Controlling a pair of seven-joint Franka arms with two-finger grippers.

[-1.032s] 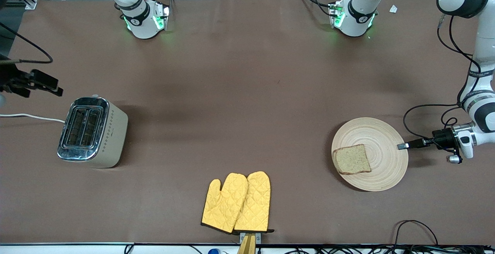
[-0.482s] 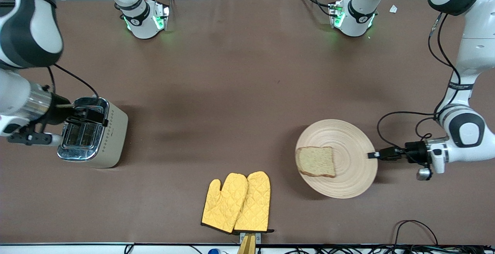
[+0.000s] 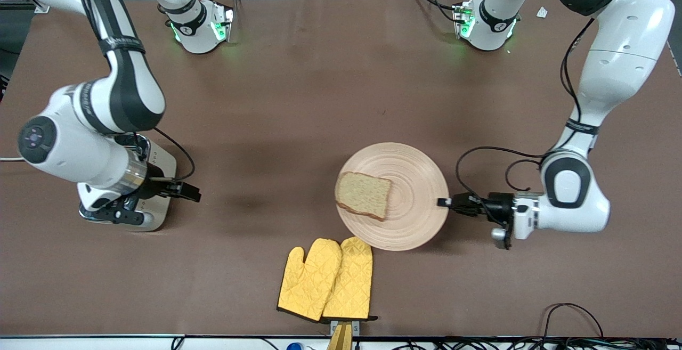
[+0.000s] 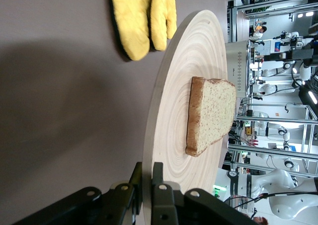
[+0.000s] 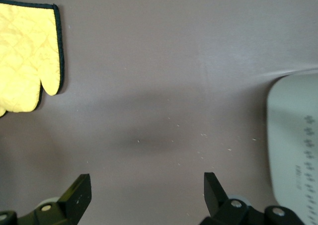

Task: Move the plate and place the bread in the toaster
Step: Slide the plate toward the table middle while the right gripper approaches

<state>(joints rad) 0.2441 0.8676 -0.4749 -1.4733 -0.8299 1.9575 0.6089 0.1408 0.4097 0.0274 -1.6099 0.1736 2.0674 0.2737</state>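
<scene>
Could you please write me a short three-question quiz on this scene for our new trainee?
1. True or false: the left gripper is shut on the rim of the plate.
2. Where does the bread lie? A) in the toaster B) on the plate C) on the oven mitts
3. Fill in: the right gripper hangs beside the toaster with its fingers ____.

Key: 1 true; 2 B; 3 open.
</scene>
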